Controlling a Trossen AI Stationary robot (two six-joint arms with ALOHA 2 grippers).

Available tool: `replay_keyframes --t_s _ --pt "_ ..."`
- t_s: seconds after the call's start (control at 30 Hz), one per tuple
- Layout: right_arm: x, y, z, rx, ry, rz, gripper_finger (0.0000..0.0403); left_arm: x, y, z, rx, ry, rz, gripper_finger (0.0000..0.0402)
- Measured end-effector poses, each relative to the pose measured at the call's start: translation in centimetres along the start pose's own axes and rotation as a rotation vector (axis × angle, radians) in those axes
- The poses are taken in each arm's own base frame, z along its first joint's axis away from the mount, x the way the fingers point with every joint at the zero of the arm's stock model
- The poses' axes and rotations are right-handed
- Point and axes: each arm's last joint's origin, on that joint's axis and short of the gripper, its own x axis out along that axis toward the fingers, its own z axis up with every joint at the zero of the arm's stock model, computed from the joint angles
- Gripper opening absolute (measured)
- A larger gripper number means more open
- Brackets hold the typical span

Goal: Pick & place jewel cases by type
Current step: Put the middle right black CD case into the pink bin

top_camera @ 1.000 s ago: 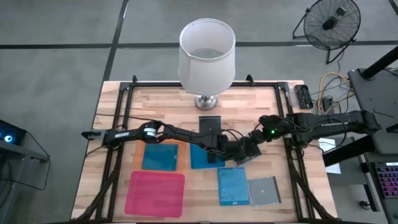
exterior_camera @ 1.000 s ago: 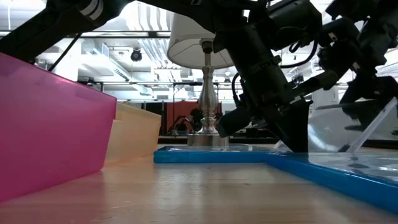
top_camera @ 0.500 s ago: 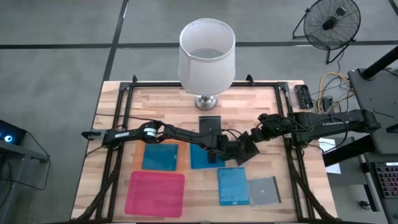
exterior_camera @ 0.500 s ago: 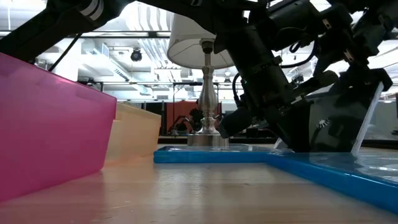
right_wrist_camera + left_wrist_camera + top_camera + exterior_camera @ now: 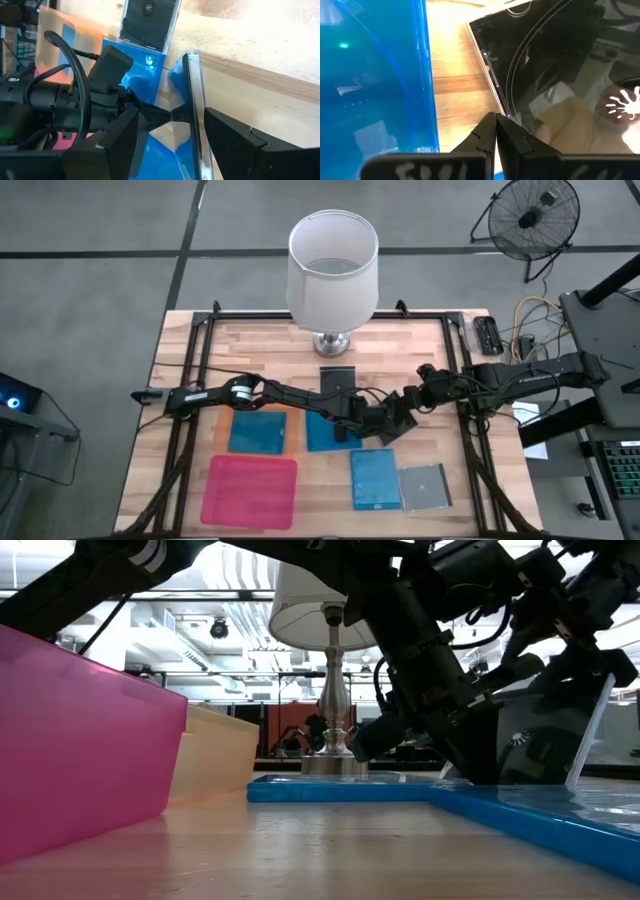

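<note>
Left pincer (image 5: pixel 378 423) clenched at dark jewel case (image 5: pixel 570 75) corner, right pincer (image 5: pixel 405 406) spread astride its raised edge.

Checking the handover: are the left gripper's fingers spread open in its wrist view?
No: the left gripper has its fingertips pressed together at the corner of the dark jewel case.

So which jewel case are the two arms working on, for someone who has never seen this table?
Start at the lamp; nearer the table's front edge, the left gripper and right gripper meet. The dark jewel case between them is tilted up on edge, while every other case lies flat.
</note>
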Motion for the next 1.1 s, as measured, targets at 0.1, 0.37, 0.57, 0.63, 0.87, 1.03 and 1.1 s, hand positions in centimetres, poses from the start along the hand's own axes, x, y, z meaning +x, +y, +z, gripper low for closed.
replay_keyframes --t_s 0.1,0.37,0.57,0.63,0.87,1.03,1.1 --pt "0.0 0.1 0.0 0.009 -0.005 0.004 0.0219 0.0 0.0 0.0 0.0 0.0 0.0 0.0" --pt "-0.1 0.2 -0.3 0.077 -0.068 0.007 0.0219 0.0 0.0 0.0 -0.001 -0.001 0.0 0.0" --pt "-0.2 0.3 -0.9 0.128 -0.148 0.015 0.0219 0.0 -0.1 0.1 -0.002 -0.012 -0.006 0.0" --pt "-0.3 0.3 -1.1 0.156 -0.173 0.02 0.0219 0.0 -0.1 0.2 -0.003 -0.014 -0.006 0.0" --pt "0.3 0.2 -1.8 0.238 -0.24 0.006 0.0219 0.0 -0.1 0.2 -0.003 -0.014 -0.006 0.0" --pt "1.0 0.7 -2.4 0.229 -0.19 -0.016 0.0219 0.0 -0.1 0.2 0.0 -0.014 -0.009 0.0" --pt "1.4 0.6 -2.6 0.192 -0.16 -0.051 0.0219 0.0 -0.2 0.4 0.003 -0.012 -0.013 0.0"
